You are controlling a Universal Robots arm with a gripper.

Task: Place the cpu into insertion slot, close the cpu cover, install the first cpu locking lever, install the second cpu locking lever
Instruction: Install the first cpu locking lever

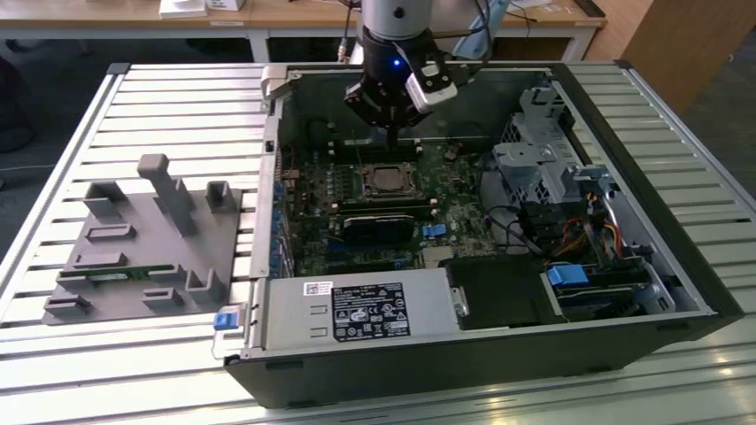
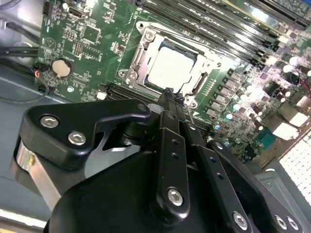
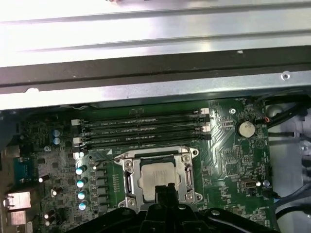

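**CPU seated in socket, gripper just above it**

- The cpu (image 2: 170, 68) lies flat in the insertion slot (image 3: 135, 174), silvery top up.
- The cpu cover (image 3: 155, 156) is down. Its metal frame rings the chip's edges and the chip shows through the window.
- Cannot tell whether the locking levers are latched.
- The gripper (image 2: 167, 93) hangs close over one edge of the socket. Its fingers (image 2: 167, 126) are together with nothing between them. In both wrist views the tips hide a bit of that edge.
- Just beside the socket are four long black memory slots (image 3: 141, 127) in parallel.
- On an adjacent side of the socket is a row of small capacitors (image 3: 81, 182). A coin cell (image 3: 247, 128) sits further off on the green board.
- The board lies inside an open computer case (image 1: 697, 292) on its side on a slatted table (image 1: 106, 354).
- Within the case, a metal drive cage (image 1: 532, 168) is toward the exterior view's right. A power supply (image 1: 354, 310) is along the near wall.
- The power supply carries a black-and-white label, with print too small to make out.
- A grey parts fixture (image 1: 142, 257) stands on the table, well apart on the exterior view's left.
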